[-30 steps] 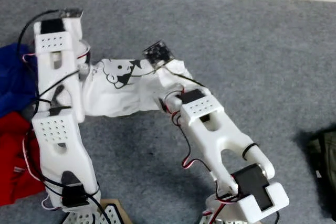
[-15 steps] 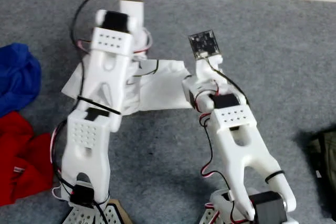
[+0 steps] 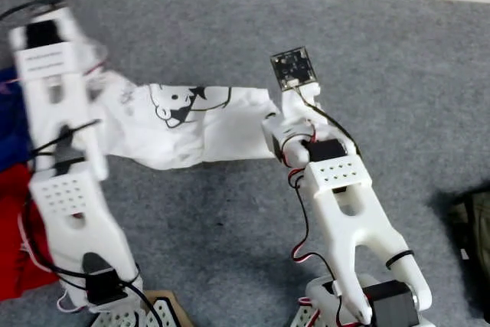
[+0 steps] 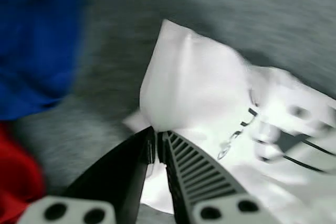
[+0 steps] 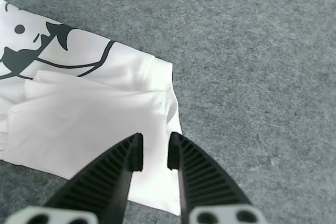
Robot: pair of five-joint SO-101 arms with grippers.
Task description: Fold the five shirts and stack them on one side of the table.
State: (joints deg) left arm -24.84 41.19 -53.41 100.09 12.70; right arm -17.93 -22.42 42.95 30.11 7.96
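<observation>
1. White shirt (image 3: pixel 191 128): lies on the grey table (image 3: pixel 383 51) between the two arms, stretched out as a band with its black print facing up. The end nearer the left arm is covered by that arm in the high view. The wrist view of that end is blurred, so folds and print there are hard to read.
2. Left gripper (image 4: pixel 156 142): clenched on a raised peak of the white shirt, with cloth standing up from the tips. How much cloth sits between the jaws is hidden.
3. Right gripper (image 5: pixel 154 153): over the opposite end of the white shirt, near its corner, with fingers narrowly parted. Flat cloth shows through the gap and none is gathered between them.
4. Blue shirt (image 4: pixel 37 35): bunched on the table just beside the held end, cut off at the frame edge.
5. Red shirt (image 3: pixel 9 250): next to the blue one, partly behind the left arm and also cut off.
6. Dark item (image 3: pixel 473 235): at the far right edge, well apart and cropped. It cannot be identified.
</observation>
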